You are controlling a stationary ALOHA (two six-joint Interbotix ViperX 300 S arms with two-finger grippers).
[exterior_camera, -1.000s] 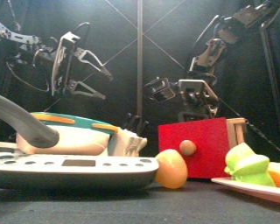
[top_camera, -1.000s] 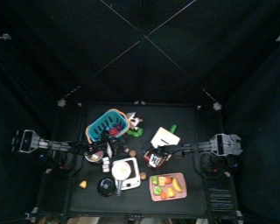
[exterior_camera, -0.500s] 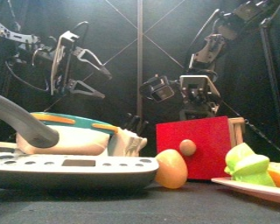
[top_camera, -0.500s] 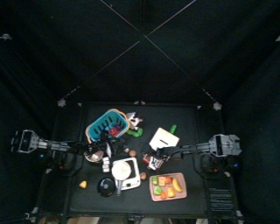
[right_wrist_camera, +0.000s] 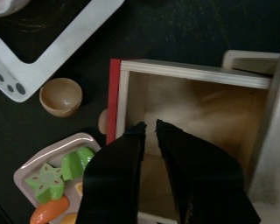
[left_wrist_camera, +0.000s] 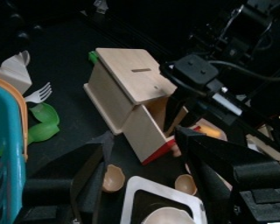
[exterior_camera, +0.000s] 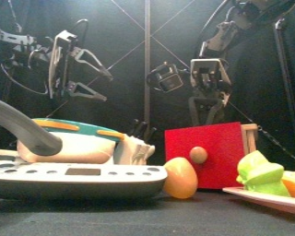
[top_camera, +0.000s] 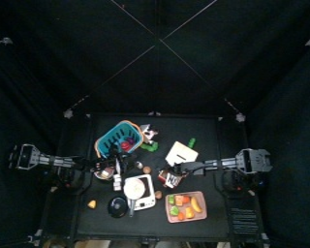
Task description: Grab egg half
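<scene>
1. Nearest the table's front edge, the egg half sits on the table top. It lies between the white kitchen scale and the plate of toy vegetables. It is just in front of the red face of the wooden box, below and a little to the left of the round knob on that face. In the right wrist view it shows as a small brown cup on bare table, outside the red wall, with the scale's corner on one side and the plate on the other.

2. The box stands between the egg half and the arm best placed to take it. Its red face is the wall the move has to clear.

3. The right gripper hangs above and behind the box. Its jaws point down, are partly apart and hold nothing. Its own camera looks straight into the box's wooden interior, so the gripper is on the wrong side of the red wall. In my judgement it must come towards the table's front, over that wall, and then go down onto the egg. It is the nearer arm.

4. The left gripper is high up, just in front of the teal basket, on the far side of the scale from the egg. Its jaws are spread wide and empty. It is well apart from the egg, and the scale lies in its way.
</scene>
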